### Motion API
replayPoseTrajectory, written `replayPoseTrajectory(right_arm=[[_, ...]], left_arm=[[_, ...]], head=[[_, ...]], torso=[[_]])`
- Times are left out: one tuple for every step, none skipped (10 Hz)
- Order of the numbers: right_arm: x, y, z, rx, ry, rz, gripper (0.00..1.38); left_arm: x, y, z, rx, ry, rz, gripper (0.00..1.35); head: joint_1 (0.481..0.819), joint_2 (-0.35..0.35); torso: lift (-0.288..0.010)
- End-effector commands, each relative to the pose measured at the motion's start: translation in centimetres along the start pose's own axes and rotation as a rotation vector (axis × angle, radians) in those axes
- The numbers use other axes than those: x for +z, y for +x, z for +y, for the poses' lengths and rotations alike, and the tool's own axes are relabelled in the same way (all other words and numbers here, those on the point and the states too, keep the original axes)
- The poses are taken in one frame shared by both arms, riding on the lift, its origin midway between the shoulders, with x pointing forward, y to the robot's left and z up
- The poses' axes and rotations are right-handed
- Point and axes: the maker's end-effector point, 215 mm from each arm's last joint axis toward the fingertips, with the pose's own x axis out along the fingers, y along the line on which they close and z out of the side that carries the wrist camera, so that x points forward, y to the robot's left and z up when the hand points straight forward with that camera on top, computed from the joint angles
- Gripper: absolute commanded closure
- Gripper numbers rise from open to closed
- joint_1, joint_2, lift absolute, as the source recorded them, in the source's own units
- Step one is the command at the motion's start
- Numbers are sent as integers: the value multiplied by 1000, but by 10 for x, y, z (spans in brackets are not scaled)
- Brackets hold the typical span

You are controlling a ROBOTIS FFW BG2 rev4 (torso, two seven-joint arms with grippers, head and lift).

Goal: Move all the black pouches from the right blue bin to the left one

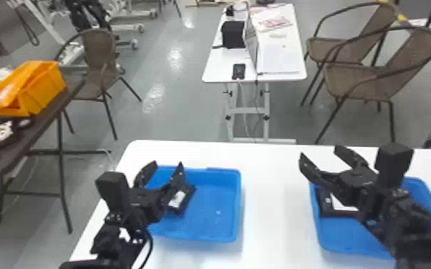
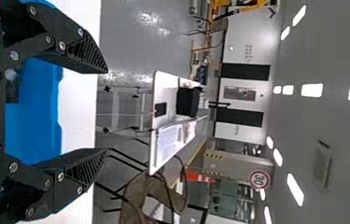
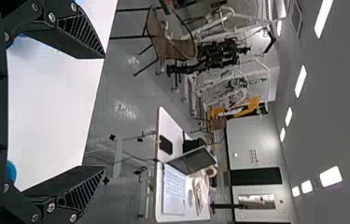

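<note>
the white table [image 1: 275, 200] carries the right blue bin [image 1: 347, 239], and that bin is the landmark here; the left blue bin [image 1: 218, 214] sits well apart to its left. the right gripper [image 1: 320, 152] hangs over the landmark's far left part, fingers spread wide with nothing between them. the left gripper [image 1: 166, 165], well off to the landmark's left, is likewise spread and empty. a black pouch [image 1: 325, 207] lies inside the landmark, near its left wall; the right arm hides part of that bin, so others cannot be ruled out. another black pouch [image 1: 190, 191] is in the bin left of the landmark.

the step in hand seems to be the next pick. the right gripper would do well to tip downward, straddle the pouch squarely and keep one finger clear of the landmark's wall. a firm, central pinch should limit sagging; lifting above the rim before going left avoids snagging.
</note>
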Motion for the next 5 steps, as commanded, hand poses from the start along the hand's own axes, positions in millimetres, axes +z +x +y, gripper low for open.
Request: replayPoseTrajectory(right_arm=[[-19, -22, -25, -61, 7, 28, 183], [-38, -43, -44, -139, 21, 55, 183], [-59, -62, -58, -196, 35, 90, 183], [-82, -76, -72, -229, 53, 135, 183], [-105, -93, -86, -287, 71, 171, 183]], left_arm=[[24, -4, 1, 10, -7, -64, 16], [37, -7, 6, 19, -3, -92, 16], [41, -8, 7, 18, -16, -105, 16], [43, -9, 7, 19, -22, -112, 16], [45, -10, 5, 16, -26, -119, 16]], head=[[695, 130], [695, 113], [695, 100], [695, 76], [695, 59]], torso=[[0], [0], [0], [0], [0]])
